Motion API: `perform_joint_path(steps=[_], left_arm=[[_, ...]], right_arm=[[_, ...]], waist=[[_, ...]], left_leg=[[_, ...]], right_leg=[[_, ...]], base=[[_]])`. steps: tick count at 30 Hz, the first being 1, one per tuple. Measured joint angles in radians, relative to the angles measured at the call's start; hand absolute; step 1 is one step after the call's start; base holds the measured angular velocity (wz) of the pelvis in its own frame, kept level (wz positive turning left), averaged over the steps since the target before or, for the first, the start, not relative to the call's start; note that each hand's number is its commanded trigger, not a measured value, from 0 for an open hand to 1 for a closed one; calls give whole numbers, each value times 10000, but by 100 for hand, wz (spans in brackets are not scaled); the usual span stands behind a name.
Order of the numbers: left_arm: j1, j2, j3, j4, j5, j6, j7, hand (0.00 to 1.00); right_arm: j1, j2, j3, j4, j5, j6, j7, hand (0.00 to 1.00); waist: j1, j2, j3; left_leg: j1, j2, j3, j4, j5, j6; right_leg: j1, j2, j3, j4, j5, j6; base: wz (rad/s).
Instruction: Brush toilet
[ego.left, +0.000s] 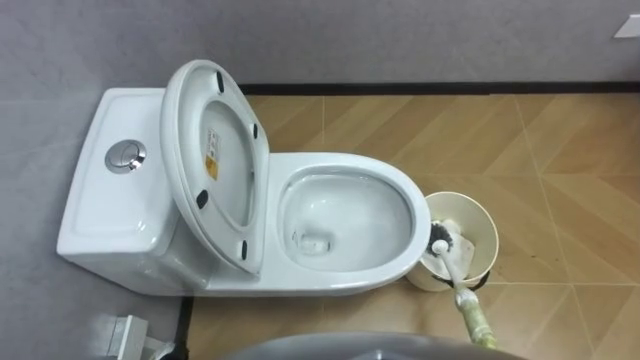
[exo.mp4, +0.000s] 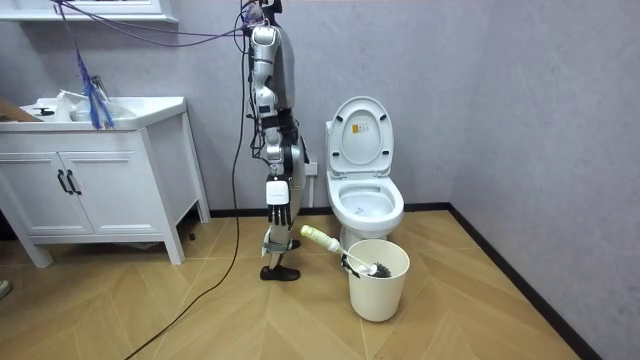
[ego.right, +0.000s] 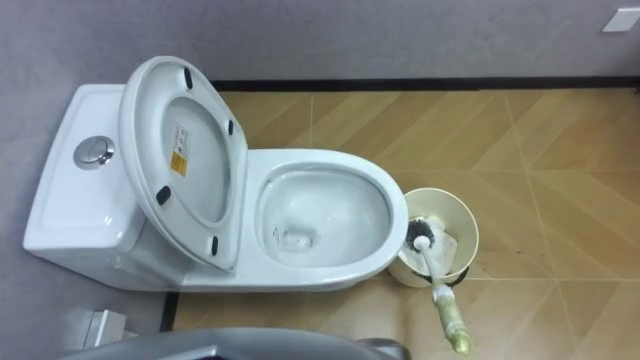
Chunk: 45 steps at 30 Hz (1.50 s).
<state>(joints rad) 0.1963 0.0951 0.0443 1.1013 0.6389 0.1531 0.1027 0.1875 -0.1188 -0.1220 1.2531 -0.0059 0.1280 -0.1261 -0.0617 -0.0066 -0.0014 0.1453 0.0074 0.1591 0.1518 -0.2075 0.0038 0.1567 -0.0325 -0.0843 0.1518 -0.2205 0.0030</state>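
Lid (ego.left: 215, 165) up on the toilet (ego.left: 345, 283), and there's a sticker (ego.left: 211, 155) on its underside, yellow and white, with print too small to read. A round chrome flush button (ego.left: 126, 155) sits on top of the tank (ego.left: 105, 215).

Now the brush (ego.left: 455, 272). It's parked in the cream bucket (ego.left: 485, 228), which stands on the wooden floor (ego.left: 560, 160) just beside the front of the bowl. The dark bristle head (ego.left: 441, 240) is down inside the bucket. The shaft leans over the rim, with the pale green handle (ego.left: 478, 322) sticking out and up, away from the toilet. In the room view that long axis slants up toward the room view's left, straight at the robot.

The robot stands upright beside the toilet, on the room view's left. Its right hand (exo.mp4: 277, 205) hangs at its side, fingers loose and pointing down, holding nothing and just short of the handle.
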Motion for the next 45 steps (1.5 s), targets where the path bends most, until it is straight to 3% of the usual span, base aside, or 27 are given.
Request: perform_joint_path(steps=[5,11,15,20,29,33,41,45], left_arm=[[-17,5,390,-52,2,-84,119,0],[-41,73,733,-180,-51,-629,456,0],[28,123,746,-299,-299,-1045,743,0],[5,193,699,-273,-415,-1462,851,0],[-8,489,270,-228,-606,-1563,895,0],[-23,610,45,-234,-643,-1601,894,0],[-14,756,-154,-442,-1207,-1658,881,0],[-78,802,-100,-576,-1371,-1683,881,0]], right_arm=[[-78,27,-1065,-213,1790,-334,-949,0],[-25,27,-1972,-1735,3225,-1050,-1978,0],[-26,25,-2045,-2678,3557,-1718,-2485,0],[-79,20,-1946,-3334,3459,-2217,-3037,0],[-145,-16,-844,-5232,1465,-2543,-3581,0],[-201,-100,-110,-5806,735,-2814,-3573,0],[-366,-149,407,-5709,685,-2816,-3363,0],[-905,-180,441,-4463,1162,-2797,-3279,0]], waist=[[-196,-26,-4],[-266,-49,-7],[-249,-135,-18],[-166,-235,-19],[-72,-363,-45],[39,-383,-9],[114,-181,-7],[133,-236,-1]], left_leg=[[0,2,0,15,0,0],[-97,-3,26,7,3,4],[-109,-6,46,6,4,4],[-125,-5,22,-1,4,3],[-315,11,44,6,4,2],[-323,21,23,10,3,1],[-609,18,-38,25,3,4],[-846,-1,-259,197,6,10]], right_leg=[[-11,1,21,1,0,0],[-153,-3,19,33,3,6],[-160,-3,17,11,7,6],[-170,3,23,30,9,2],[-360,11,20,41,37,-8],[-356,15,12,41,54,-15],[-526,-6,-105,197,60,-15],[-617,-30,-309,204,61,-14]], base=[[0],[0],[0],[0],[0],[0],[3],[13]])
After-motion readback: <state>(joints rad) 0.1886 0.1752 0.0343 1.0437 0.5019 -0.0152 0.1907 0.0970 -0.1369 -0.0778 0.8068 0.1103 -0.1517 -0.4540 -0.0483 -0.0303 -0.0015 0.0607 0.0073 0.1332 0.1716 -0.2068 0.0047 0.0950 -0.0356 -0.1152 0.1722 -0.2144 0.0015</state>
